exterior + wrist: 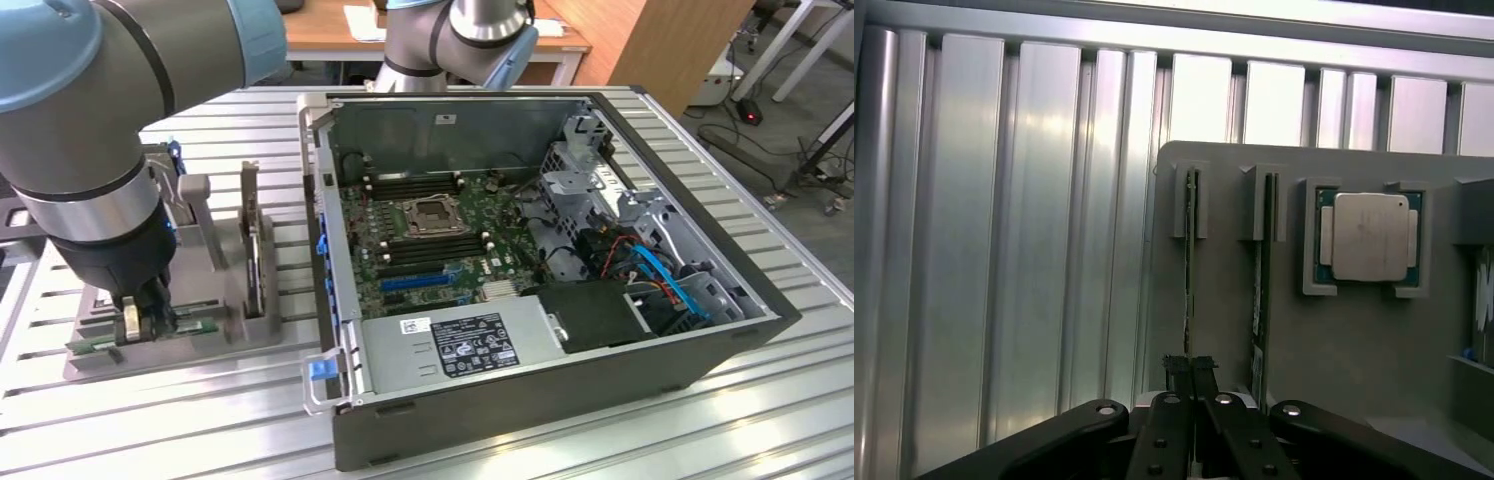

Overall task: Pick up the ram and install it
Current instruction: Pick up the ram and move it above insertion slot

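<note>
The ram (1189,260) is a thin green stick standing on edge in a slot of the grey holder (1354,350). My gripper (1189,368) is shut on the ram's middle, with the black fingertips (1176,366) pinching both faces. The stick's far end rests in the holder's slot bracket. In the exterior view my gripper (144,322) reaches straight down onto the holder (214,345) at the exterior view's left, beside the open computer case (534,400). The motherboard (427,225) lies inside the case with its long memory slots (414,184).
A second green stick (1261,290) stands in the neighbouring slot, close beside the fingers. A square silver processor (1370,236) sits in its pocket further along. The holder carries upright brackets (250,240). The ribbed aluminium table (747,420) surrounds the case.
</note>
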Motion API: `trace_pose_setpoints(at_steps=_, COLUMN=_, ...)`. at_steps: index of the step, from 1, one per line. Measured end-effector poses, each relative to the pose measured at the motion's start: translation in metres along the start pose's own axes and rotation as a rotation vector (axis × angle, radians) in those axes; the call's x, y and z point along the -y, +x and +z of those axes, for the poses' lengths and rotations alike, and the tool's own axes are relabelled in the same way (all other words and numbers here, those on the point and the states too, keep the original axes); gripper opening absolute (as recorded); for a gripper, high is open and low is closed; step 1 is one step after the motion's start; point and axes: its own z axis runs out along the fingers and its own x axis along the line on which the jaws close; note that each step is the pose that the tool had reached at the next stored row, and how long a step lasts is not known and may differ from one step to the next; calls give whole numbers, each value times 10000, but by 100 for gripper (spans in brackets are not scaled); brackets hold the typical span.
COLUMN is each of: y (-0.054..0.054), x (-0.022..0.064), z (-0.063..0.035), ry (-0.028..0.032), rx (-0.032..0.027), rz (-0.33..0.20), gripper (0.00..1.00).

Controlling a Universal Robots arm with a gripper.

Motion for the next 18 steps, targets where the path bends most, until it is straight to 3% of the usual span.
trace_pose_setpoints(at_steps=18, y=-10, x=-15, z=-327, ry=1, rx=1, rz=41, gripper=11)
